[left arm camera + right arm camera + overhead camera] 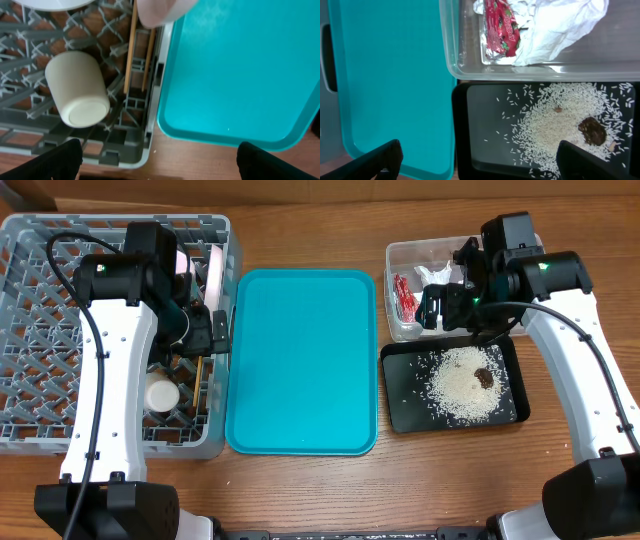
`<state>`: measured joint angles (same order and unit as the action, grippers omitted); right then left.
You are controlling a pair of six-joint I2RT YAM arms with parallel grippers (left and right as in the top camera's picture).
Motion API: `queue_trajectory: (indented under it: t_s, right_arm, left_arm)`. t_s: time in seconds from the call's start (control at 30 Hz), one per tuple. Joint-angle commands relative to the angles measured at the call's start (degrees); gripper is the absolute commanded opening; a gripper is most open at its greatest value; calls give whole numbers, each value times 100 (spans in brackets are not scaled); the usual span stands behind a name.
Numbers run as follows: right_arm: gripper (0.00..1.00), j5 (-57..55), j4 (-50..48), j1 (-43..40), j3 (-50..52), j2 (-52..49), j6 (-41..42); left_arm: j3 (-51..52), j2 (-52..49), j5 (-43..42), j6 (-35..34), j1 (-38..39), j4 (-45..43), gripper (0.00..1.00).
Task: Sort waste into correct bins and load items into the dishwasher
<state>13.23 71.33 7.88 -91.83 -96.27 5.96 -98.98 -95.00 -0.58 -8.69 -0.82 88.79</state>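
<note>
The grey dish rack [40, 395] at left holds a white cup [79, 90] upside down, wooden chopsticks [131, 47], a pale pink bowl [162, 12] and a white plate [213, 275]. My left gripper [159, 160] is open and empty above the middle of the rack's right side. The clear tub [465, 60] at right holds the red wrapper [500, 27] and white napkin [560, 25]. The black tray [485, 115] below it holds white rice [560, 120] and a brown lump [592, 131]. My right gripper [477, 160] is open and empty above the black tray's back edge.
A large teal serving tray [300, 360] lies between the rack and the bins, with nothing on it. Wooden tabletop [300, 490] shows along the front. A few rice grains lie scattered in the black tray away from the main pile.
</note>
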Motion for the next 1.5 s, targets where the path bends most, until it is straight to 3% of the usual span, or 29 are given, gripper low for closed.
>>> queue_trajectory:
  t_s: [0.0,0.2,0.47,0.67,0.9,1.47]
  right_arm:
    - [100,-192,-17,-22,11,415,-13]
    - [100,-422,-466,-22,734,1432,2]
    - [100,-514,-1633,-22,2643,3707,4]
    - [100,-721,-1440,-22,3239,4994,2]
    - [100,-721,-719,-22,3239,5230,2]
    - [100,-717,-680,-22,3263,5193,2]
  left_arm:
    - [13,203,74,-55,20,42,100]
    - [1043,1373,-68,42,22,-804,100]
    - [3390,3941,-98,269,22,-2555,100]
    - [4358,5401,-90,76,22,-3143,100]
    - [4483,5639,-90,79,20,-3016,100]
    - [4487,5611,-90,79,20,-2861,100]
